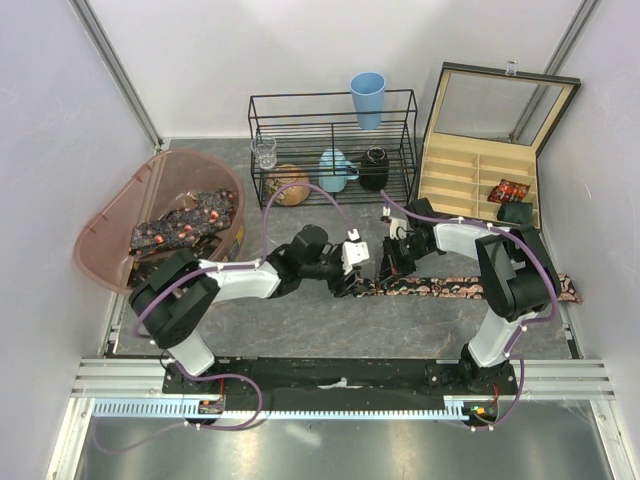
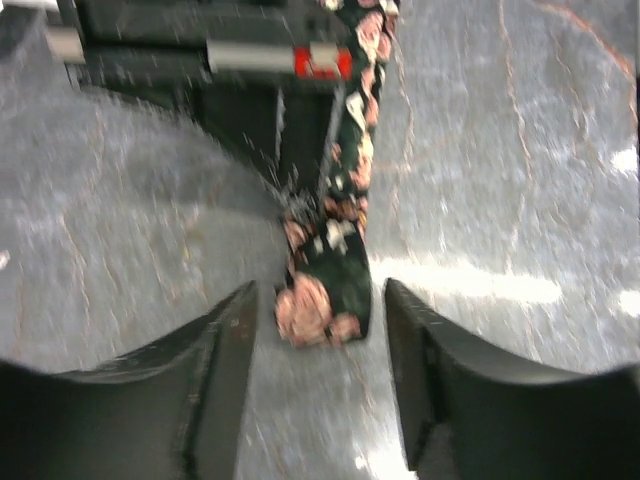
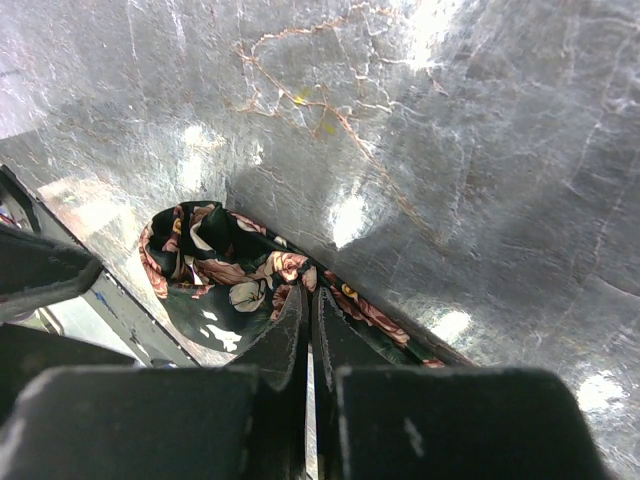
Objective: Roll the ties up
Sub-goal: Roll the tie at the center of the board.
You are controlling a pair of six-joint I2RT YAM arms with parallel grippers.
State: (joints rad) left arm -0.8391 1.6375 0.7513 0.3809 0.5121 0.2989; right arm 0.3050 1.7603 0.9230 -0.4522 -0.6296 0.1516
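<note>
**In front of the wire rack, both grippers meet at one tie's end**

In front of the wire rack (image 1: 333,145), on the arms' side, the flat tie (image 1: 470,288) lies stretched along the table (image 1: 300,325). It runs rightward past the rack's right end. Its left end, in front of the rack's right half, is curled over into a small loop.

The left arm reaches in from the rack's left front with its elbow bent and its forearm low over the table. The left gripper (image 2: 318,300) has its fingers spread, standing on either side of the tie's tip without touching it. The right arm folds back from the rack's right front with its wrist pitched down. The right gripper (image 3: 307,300) has its fingers pressed together, tips down on the patterned cloth just behind the loop. Whether any fabric is nipped between them cannot be told.

Left of the rack, loose ties (image 1: 185,225) are heaped in a pink tub (image 1: 105,250). Right of it, two rolled ties (image 1: 510,190) sit in the compartments of a wooden box (image 1: 455,175) with its lid raised.

The table is dark grey, veined like stone, and glossy. Pale walls close it in behind the rack and on both sides, and aluminium rails run along the front edge.

A blue cup (image 1: 368,98) stands on top of the rack. The left wrist view shows a red-and-white label (image 2: 322,62), too blurred to read.
</note>
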